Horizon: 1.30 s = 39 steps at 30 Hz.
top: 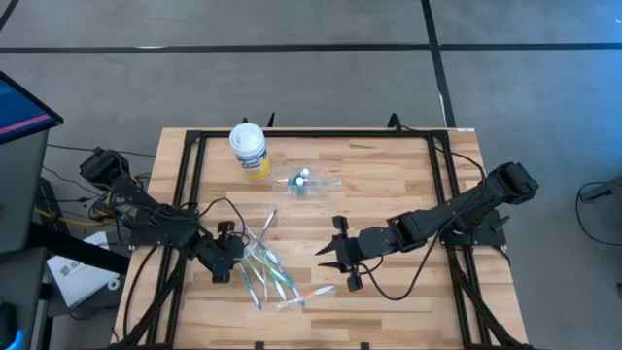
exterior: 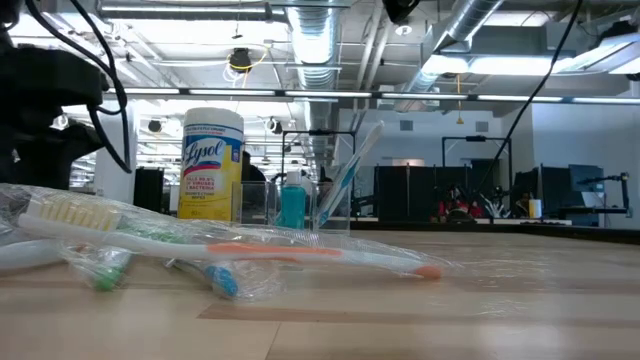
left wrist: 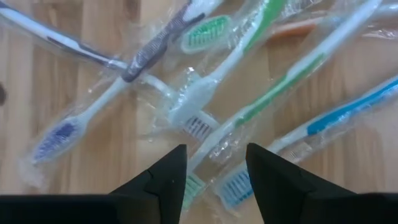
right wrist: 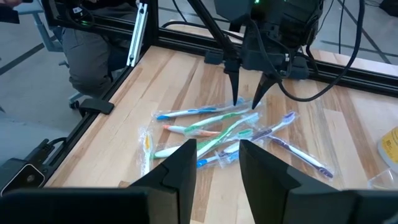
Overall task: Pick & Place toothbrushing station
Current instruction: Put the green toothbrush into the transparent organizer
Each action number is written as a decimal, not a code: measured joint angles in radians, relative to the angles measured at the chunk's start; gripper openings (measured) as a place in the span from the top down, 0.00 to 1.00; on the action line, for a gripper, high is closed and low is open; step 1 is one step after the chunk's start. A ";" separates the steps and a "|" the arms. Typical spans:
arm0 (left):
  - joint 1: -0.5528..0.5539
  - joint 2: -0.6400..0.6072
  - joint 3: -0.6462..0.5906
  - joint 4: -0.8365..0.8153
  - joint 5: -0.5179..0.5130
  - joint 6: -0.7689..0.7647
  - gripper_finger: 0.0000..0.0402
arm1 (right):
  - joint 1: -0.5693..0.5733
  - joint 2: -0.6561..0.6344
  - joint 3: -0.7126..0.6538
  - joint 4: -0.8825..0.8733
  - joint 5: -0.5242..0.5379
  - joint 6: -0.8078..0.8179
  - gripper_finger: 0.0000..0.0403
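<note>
White, blue, green toothbrushes (top: 264, 264); yellow canister (top: 250, 150)

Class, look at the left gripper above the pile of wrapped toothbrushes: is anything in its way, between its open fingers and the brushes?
Nothing visible is in the way. The left gripper hangs open directly over the toothbrushes, with only their clear wrappers covering them. The right gripper waits open off to the side, apart from the pile.
</note>
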<state>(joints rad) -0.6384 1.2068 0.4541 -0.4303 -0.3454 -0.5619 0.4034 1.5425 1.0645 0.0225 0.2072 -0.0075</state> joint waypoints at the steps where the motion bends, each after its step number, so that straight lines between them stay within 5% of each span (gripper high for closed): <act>1: 0.000 0.000 0.000 0.000 -0.005 0.002 0.62 | 0.000 0.000 0.000 0.000 0.000 0.000 0.72; 12: 0.000 0.000 0.000 0.000 -0.006 0.006 0.98 | 0.000 0.000 0.000 0.000 0.000 0.000 0.72; 39: 0.009 -0.005 0.190 -0.004 -0.023 0.052 1.00 | 0.000 0.000 0.000 0.020 0.001 0.000 0.72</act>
<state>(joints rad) -0.6290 1.2015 0.6439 -0.4347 -0.3679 -0.5095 0.4034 1.5425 1.0649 0.0427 0.2085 -0.0077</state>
